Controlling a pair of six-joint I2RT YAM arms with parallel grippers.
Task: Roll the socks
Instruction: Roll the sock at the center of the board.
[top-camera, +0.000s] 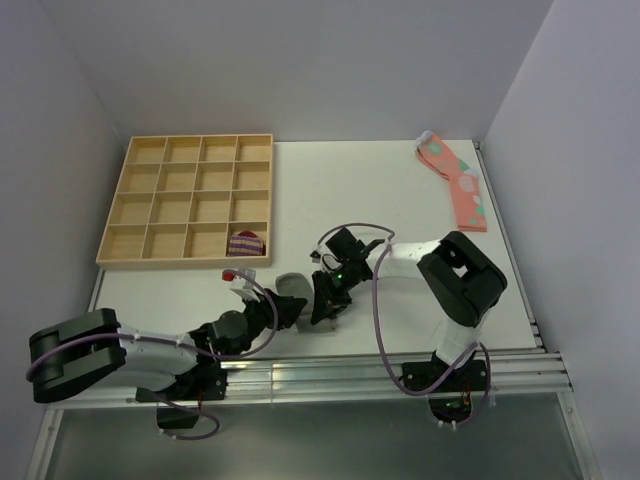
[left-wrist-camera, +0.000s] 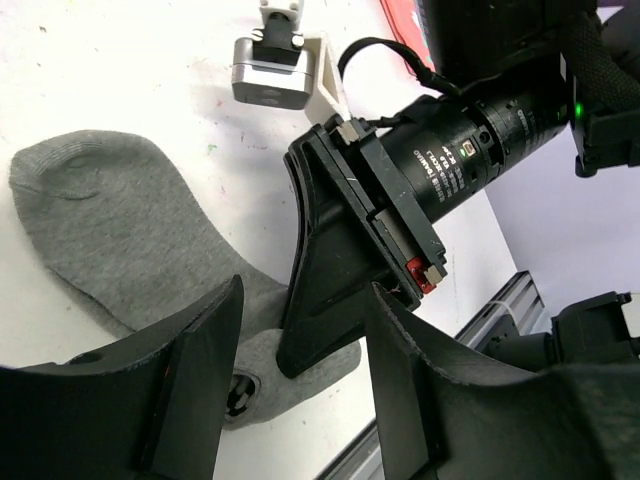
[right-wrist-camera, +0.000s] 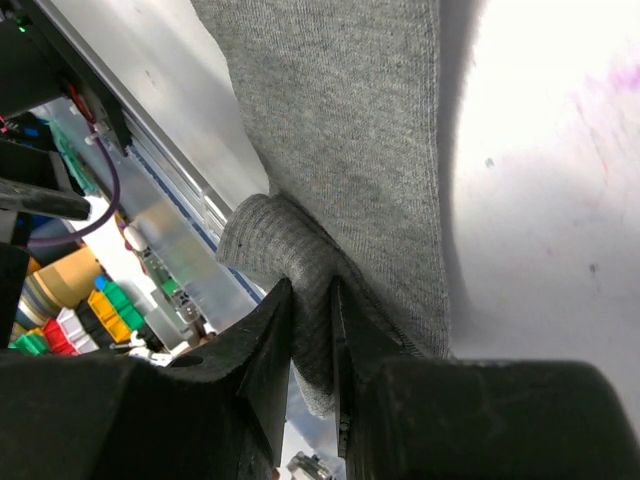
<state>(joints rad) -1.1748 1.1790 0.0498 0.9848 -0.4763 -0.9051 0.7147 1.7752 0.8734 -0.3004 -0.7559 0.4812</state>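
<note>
Right fingers (right-wrist-camera: 262, 350) are nearly together, pinching a folded-over lump of the grey sock (right-wrist-camera: 340, 120) at lower centre of the right wrist view. Left fingers (left-wrist-camera: 190, 390) are wide and hold nothing. They straddle that same end of the sock at the bottom of the left wrist view, with the right arm's tip pressed onto the knit between them. Can't tell if the left ones touch fabric.

Relation that matters for you: the sock's long axis runs away from the pinch. In the left wrist view the rounded toe sits upper left, flat and free, and the body slants down to lower centre where both sets of fingers meet. My read is that the roll has barely begun, one turn at most, with the whole foot left to go. Roll toward the toe. Stripes aren't visible, so calling the pinched end the cuff is inference only.

Both arms are about equally near. The right has the grip, and the left is placed to pin or take over.

In the top view the sock lies lower centre of the bench (top-camera: 400, 200), between the two arms and close to the near edge rail (top-camera: 400, 365). The fold sits just beside that rail in the right wrist view, so there's little room that side. The bench is white and smooth. Expect the knit to slide rather than roll unless you pin it. The wooden tray (top-camera: 186, 200) and the purple-striped bundle (top-camera: 245, 243) are close by; the pink socks (top-camera: 455, 180) are well apart.
</note>
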